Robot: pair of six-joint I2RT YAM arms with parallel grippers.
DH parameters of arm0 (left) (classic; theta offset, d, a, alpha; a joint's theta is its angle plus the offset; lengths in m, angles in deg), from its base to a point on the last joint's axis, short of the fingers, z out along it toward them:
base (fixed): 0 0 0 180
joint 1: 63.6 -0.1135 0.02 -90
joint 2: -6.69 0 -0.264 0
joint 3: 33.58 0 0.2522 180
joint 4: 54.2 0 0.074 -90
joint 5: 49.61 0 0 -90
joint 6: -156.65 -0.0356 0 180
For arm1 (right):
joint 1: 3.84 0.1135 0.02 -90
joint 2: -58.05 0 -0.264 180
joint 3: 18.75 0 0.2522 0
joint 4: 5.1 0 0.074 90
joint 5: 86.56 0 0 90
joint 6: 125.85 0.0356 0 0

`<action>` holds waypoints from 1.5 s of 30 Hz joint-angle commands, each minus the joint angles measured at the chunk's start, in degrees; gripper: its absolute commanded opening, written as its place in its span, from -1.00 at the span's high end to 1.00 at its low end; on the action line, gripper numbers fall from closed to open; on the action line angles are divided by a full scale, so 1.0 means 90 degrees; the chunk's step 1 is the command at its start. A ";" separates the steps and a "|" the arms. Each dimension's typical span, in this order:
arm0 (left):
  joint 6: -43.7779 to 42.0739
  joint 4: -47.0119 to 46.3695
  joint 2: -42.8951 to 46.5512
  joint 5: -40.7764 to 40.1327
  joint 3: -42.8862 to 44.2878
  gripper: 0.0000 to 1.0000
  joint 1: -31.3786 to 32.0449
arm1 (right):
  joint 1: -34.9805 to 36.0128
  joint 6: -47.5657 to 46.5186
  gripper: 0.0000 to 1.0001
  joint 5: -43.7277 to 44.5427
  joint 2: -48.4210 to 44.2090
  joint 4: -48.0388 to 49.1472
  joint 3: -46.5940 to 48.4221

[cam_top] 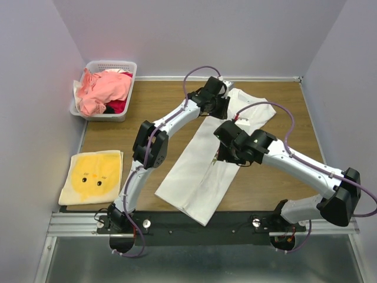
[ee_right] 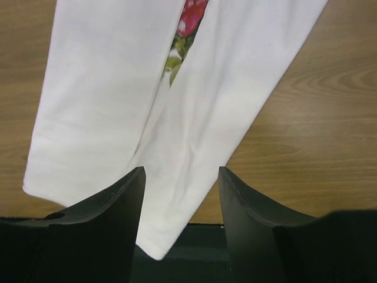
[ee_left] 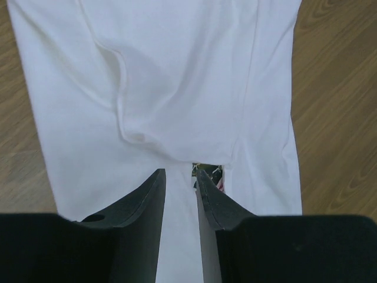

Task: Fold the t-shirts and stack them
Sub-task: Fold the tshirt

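Right now I am looking at the white cotton t-shirt (cam_top: 197, 171), which is lying on the brown wooden table (cam_top: 283, 118) as a long narrow strip. Its sides are folded inward and it is running diagonally from the far middle toward the near edge. A sliver of its pink-and-green floral print (ee_right: 188, 15) is peeking out along the seam where the two folded sides are meeting. The left gripper (ee_left: 179, 183) is sitting at the far end of the strip with its jaws only narrowly apart. Cloth is puckering toward its tips, and I cannot tell whether it is pinching anything. The right gripper (ee_right: 181, 177) is hovering over the middle with its jaws standing wide apart, gripping nothing. A salmon-pink tee (cam_top: 106, 88) and a red tee (cam_top: 118, 106) are bunching in the white plastic lattice basket (cam_top: 131, 88) at the far left. A folded yellow cloth (cam_top: 94, 175) is resting near the left edge.
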 commanded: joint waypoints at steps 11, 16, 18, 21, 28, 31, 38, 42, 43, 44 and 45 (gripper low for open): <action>0.0052 0.0351 -0.1240 -0.0839 0.0889 0.11 0.0189 | -0.0418 0.0589 -0.27 0.1685 0.0397 -0.0664 0.0905; 0.0052 0.0575 -0.1532 -0.1396 0.1113 0.09 0.0219 | -0.0535 0.0638 -0.27 0.1636 0.0358 -0.0664 0.0798; 0.0120 0.0838 -0.1746 -0.1833 0.1298 0.09 0.0209 | -0.0564 0.0676 -0.27 0.1607 0.0358 -0.0664 0.0768; 0.0276 0.1209 -0.1952 -0.2633 0.1631 0.08 0.0189 | -0.0594 0.0716 -0.27 0.1587 0.0358 -0.0664 0.0719; 0.1077 0.1631 -0.1826 -0.3360 0.1378 0.09 -0.0278 | -0.0711 0.0657 -0.27 0.1548 0.0573 -0.0664 0.0738; 0.1312 0.1757 -0.1806 -0.3525 0.1338 0.10 -0.0465 | -0.0769 0.0579 -0.27 0.1568 0.0738 -0.0654 0.0826; 0.1800 0.1924 -0.1777 -0.3780 0.1280 0.11 -0.1079 | -0.0819 0.0355 -0.27 0.1490 0.1206 -0.0635 0.0895; 0.1674 0.1623 -0.1719 -0.3332 0.1221 0.17 -0.1324 | -0.0828 0.0014 -0.27 0.1237 0.1549 -0.0450 0.0807; 0.1548 0.1544 -0.1651 -0.3263 0.1182 0.18 -0.1334 | -0.0828 -0.0045 -0.27 0.1178 0.1646 -0.0352 0.0807; 0.1431 0.1466 -0.1602 -0.3117 0.1172 0.20 -0.1325 | -0.0828 -0.0123 -0.27 0.1129 0.1724 -0.0303 0.0797; 0.1352 0.1281 -0.1543 -0.2806 0.1153 0.20 -0.1324 | -0.0828 -0.0298 -0.27 0.1003 0.1919 -0.0254 0.0817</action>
